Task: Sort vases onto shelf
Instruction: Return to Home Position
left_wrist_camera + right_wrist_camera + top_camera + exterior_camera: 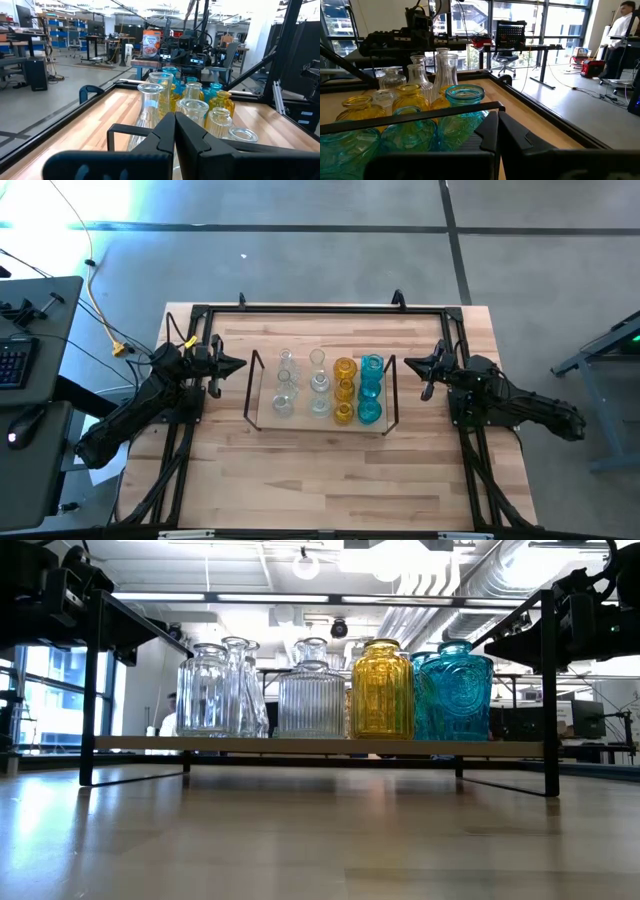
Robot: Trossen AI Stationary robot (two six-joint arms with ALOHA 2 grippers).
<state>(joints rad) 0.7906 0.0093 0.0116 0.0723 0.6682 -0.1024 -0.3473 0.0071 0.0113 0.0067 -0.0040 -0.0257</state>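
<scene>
High view: the shelf (268, 385) stands mid-counter (330, 480) between the two arms, loaded with rows sorted by colour. The clear vases (284, 406) are nearest the left tool (240, 364), then the yellow vases (345, 390), with the blue vases (370, 390) nearest the right tool (408, 362). Each tool hangs just outside a wire end frame, fingers pinched together, holding nothing.

The clear, amber-yellow and turquoise-blue glass vases (381, 690) are glossy, and some are ribbed. The pale wooden plank counter (330, 470) is smooth with a faint shine. The thin black wire shelf frames (549, 690) look like matt metal.
</scene>
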